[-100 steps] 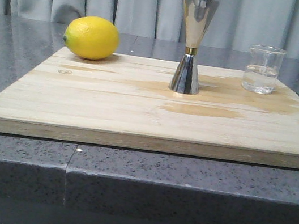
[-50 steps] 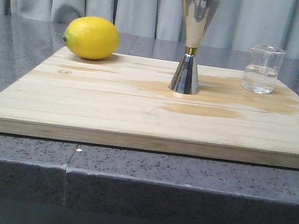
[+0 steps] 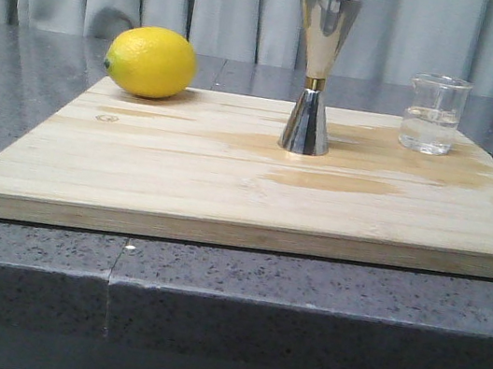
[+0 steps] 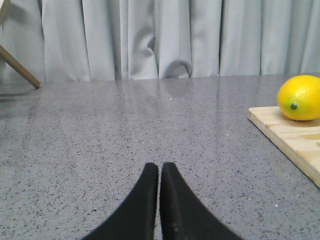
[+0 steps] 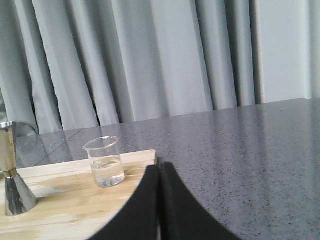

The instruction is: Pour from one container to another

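Beaker [image 3: 434, 115] stands far right on the board [image 3: 256, 186], right of the jigger [image 3: 316, 73]. Glass looks slick, fragile; I'd grip mid-wall. Both my grippers [image 4: 160, 172] [image 5: 158, 170] are closed, empty.

Beaker [image 3: 433, 114] stands apart from jigger [image 3: 317, 73] — bare board [image 3: 228, 181] between, lemon [image 3: 151, 62] far off

Soft even light; jigger [image 3: 317, 73] glints; frames sharp.
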`<state>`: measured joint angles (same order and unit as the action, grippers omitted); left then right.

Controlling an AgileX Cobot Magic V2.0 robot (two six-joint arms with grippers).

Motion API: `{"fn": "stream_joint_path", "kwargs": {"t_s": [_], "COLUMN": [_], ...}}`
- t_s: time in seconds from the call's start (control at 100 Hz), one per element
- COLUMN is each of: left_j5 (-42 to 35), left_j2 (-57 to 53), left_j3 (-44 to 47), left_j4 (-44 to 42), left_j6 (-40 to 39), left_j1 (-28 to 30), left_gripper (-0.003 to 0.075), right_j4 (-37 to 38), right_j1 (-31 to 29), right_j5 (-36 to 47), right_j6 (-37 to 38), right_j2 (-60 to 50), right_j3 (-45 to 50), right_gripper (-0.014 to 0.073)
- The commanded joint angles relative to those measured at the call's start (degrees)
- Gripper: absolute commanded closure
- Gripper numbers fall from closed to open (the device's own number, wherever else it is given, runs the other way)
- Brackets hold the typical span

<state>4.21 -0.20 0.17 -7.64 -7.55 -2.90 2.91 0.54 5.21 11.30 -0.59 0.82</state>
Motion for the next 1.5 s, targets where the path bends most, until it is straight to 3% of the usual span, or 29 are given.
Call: {"fn": "stream_joint_path", "kwargs": {"t_s": [0.0, 0.22, 0.29, 0.39, 0.48, 0.7, 0.8, 0.91, 1.04, 1.18, 1.29, 1.37, 1.49], "left_j5": [-4.54, -4.86, -5.86, -8.06, -7.08, 5.75, 10.02, 13.32, 14.67, 14.31, 13.92, 12.53, 8.06], "left_j2": [-1.45, -1.45, -1.45, -1.45, -1.45, 1.1, 5.72, 13.45, 23.34, 32.95, 39.59, 43.96, 50.26], "left_j3": [2.06, 2.06, 2.06, 1.74, 0.84, -8.11, -13.37, -20.1, -27.13, -33.57, -37.83, -40.24, -41.85], "left_j4": [0.18, 2.36, 9.27, 25.46, 32.07, 32.7, 33.64, 38.09, 43.77, 45.08, 45.08, 45.08, 45.08], "left_j6": [-0.63, -0.63, -0.63, -0.63, -0.63, 0.27, 4.93, 15.34, 24.34, 29.95, 34.57, 36.36, 36.93], "left_j1": [-0.61, -0.61, -0.61, -0.61, -0.65, -0.65, -1.53, -3.85, -7.87, -12.81, -16.91, -20.51, -26.19], "left_gripper": [0.0739, 0.0739, 0.0739, 0.074, 0.074, 0.074, 0.074, 0.0739, 0.0739, 0.0738, 0.0714, 0.0627, 0.0413], "right_j4": [0.04, -0.18, -1.79, -4.79, -5.2, -0.9, 0.48, 0.59, 0.58, 0.58, 0.58, 0.58, 0.58], "right_j1": [0.0, 0.0, 0.0, 0.0, 0.0, 0.11, 0.11, 0.11, 0.11, 0.11, 0.11, 0.11, 0.11], "right_j5": [4.82, 4.82, 4.82, 4.82, 3.79, -13.68, -17.46, -17.33, -15.6, -10.71, -5.21, -3.36, -3.34], "right_j6": [-0.28, -0.17, 2.42, 8.51, 11.43, 9.22, 3.82, -2.87, -4.93, -5.15, -5.15, -5.15, -5.15], "right_j2": [-0.95, -0.95, -0.95, -0.95, -0.95, 6.98, 15.45, 26.5, 38.71, 47.82, 52.52, 54.82, 56.84], "right_j3": [1.46, 1.46, 1.46, 1.33, 0.03, -13.98, -21.37, -29.0, -36.2, -40.94, -41.94, -42.03, -42.03], "right_gripper": [0.0669, 0.0669, 0.0669, 0.0669, 0.0669, 0.0669, 0.0669, 0.0669, 0.0657, 0.0519, 0.0309, 0.019, 0.0169]}}
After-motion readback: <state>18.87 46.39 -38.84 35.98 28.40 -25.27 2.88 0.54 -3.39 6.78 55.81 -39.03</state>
